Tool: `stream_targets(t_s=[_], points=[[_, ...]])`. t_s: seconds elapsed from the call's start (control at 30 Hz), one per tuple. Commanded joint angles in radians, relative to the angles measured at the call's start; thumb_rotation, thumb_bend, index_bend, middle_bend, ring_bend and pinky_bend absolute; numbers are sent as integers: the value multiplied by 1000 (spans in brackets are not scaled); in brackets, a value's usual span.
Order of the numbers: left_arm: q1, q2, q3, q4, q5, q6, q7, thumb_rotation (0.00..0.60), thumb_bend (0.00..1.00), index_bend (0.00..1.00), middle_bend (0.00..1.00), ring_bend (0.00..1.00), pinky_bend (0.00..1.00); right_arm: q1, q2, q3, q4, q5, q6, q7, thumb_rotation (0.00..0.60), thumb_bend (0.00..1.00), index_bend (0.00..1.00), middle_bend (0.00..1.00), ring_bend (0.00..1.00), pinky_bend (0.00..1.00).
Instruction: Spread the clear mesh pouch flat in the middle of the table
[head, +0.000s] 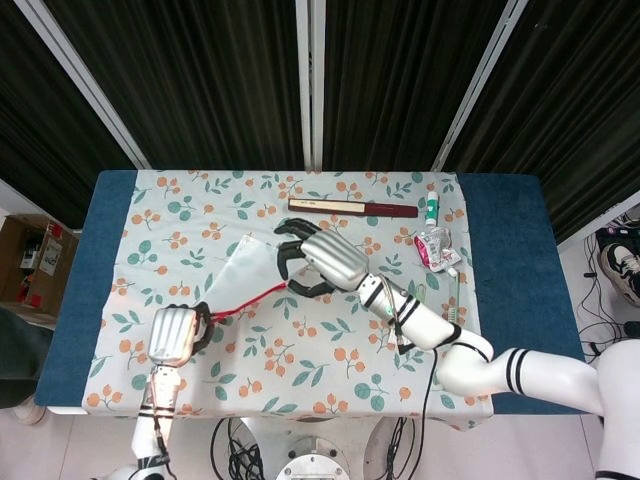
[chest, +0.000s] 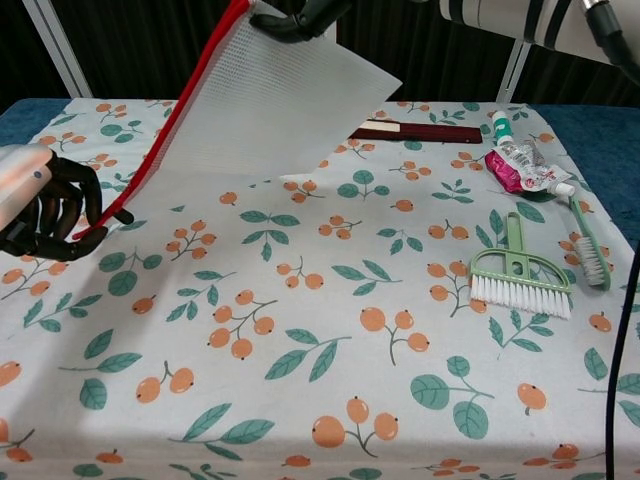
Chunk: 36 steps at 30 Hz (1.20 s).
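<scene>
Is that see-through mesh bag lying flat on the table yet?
No. The mesh pouch hangs tilted above the tablecloth, its red edge stretched between the left hand and the right hand.

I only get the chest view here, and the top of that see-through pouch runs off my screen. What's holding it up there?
Observer: From the head view, the right hand grips the pouch's upper end; its fingers curl over the red edge.
Operator: And where does that arm come from?
Observer: It reaches in from the table's right front corner, crossing above the tablecloth.
Operator: Is the pouch over the middle yet?
Observer: Not quite. Seen from above it hangs left of centre, stretched between the right hand and the left hand, which pinches the lower red end.
</scene>
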<state>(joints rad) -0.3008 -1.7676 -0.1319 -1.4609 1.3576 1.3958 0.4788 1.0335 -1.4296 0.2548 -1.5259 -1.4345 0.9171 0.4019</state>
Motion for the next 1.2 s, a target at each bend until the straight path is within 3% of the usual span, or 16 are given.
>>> stream_targets(t_s=[0.03,0.5,0.93,0.97,1.03,1.1,1.2], points=[[-11,-3,-6,19,-18,-21,9,600,371,731,754,676,645,-17,25,-20,-25,-16,2,-8,600,432,982,454,150,113],[-43,16,-40,98,-127,-105,55,600,374,732,754,676,645,-117,141,-70,-93,-64,78,3,600,432,986,462,163,118],[-52,40,-42,74,-170,-109,94,600,373,708,739,662,639,-158,150,-86,-77,-105,123,47,600,431,986,460,163,120],[-52,50,-40,56,-172,-111,97,600,370,656,711,637,634,-160,145,-89,-73,-110,126,42,600,431,985,459,163,120],[-52,79,-35,5,-187,-124,110,600,342,453,605,547,609,-164,130,-100,-64,-126,133,20,600,430,984,457,163,120],[-53,109,-36,-50,-203,-134,126,600,279,254,452,414,552,-169,113,-113,-54,-140,139,0,600,430,983,452,163,120],[-53,146,-42,-125,-208,-120,141,600,180,168,294,279,482,-180,79,-144,-33,-166,146,-35,600,428,951,431,163,120]])
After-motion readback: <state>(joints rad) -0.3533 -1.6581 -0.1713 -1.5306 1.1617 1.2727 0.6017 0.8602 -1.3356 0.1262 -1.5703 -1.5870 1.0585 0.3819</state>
